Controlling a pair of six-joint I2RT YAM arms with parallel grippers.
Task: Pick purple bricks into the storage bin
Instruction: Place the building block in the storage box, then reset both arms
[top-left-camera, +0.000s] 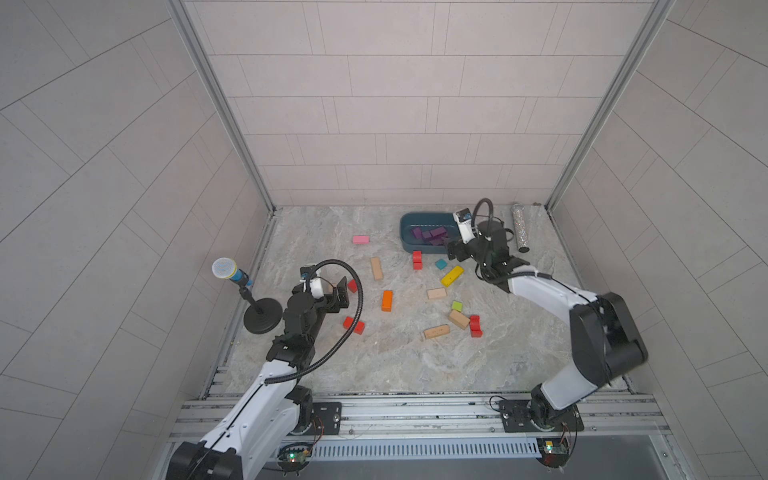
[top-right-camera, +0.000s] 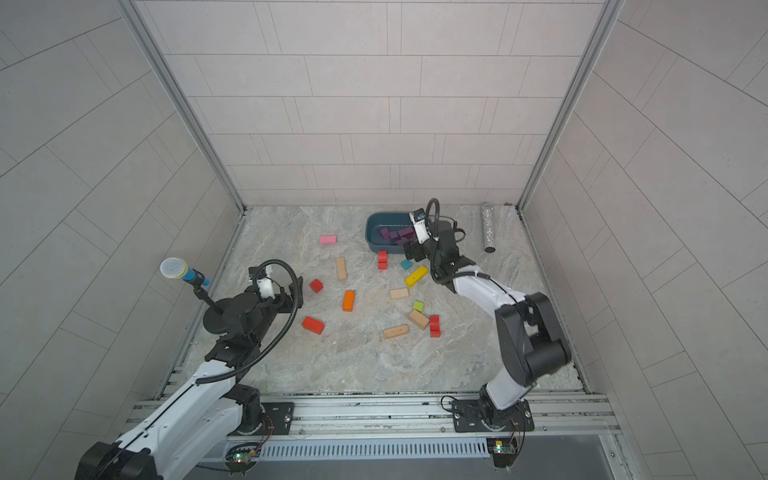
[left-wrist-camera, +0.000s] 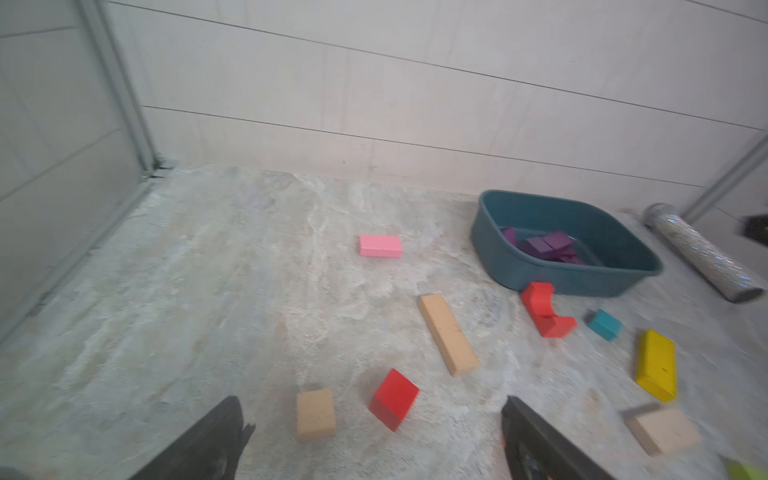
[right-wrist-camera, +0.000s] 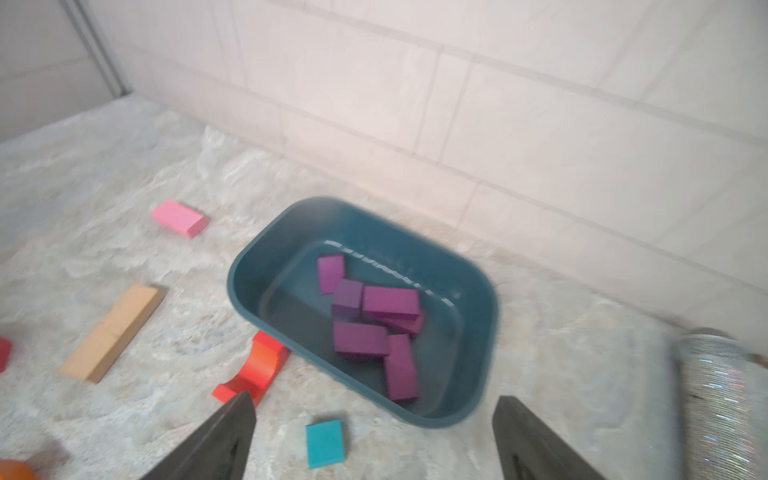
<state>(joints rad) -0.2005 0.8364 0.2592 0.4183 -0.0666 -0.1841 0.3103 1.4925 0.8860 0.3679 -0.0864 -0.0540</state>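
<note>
Purple bricks (right-wrist-camera: 360, 338): six, perhaps, piled in one storage bin (right-wrist-camera: 266, 266).

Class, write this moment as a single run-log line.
right gripper: open, empty, near bin | purple bricks: all seen lie in bin | left gripper: open, empty

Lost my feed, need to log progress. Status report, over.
Left hand open, empty. Right hand open, empty, by storage bin. Six purple bricks inside it; none seen on table. Red arch block beside bin, nothing blocking.
</note>
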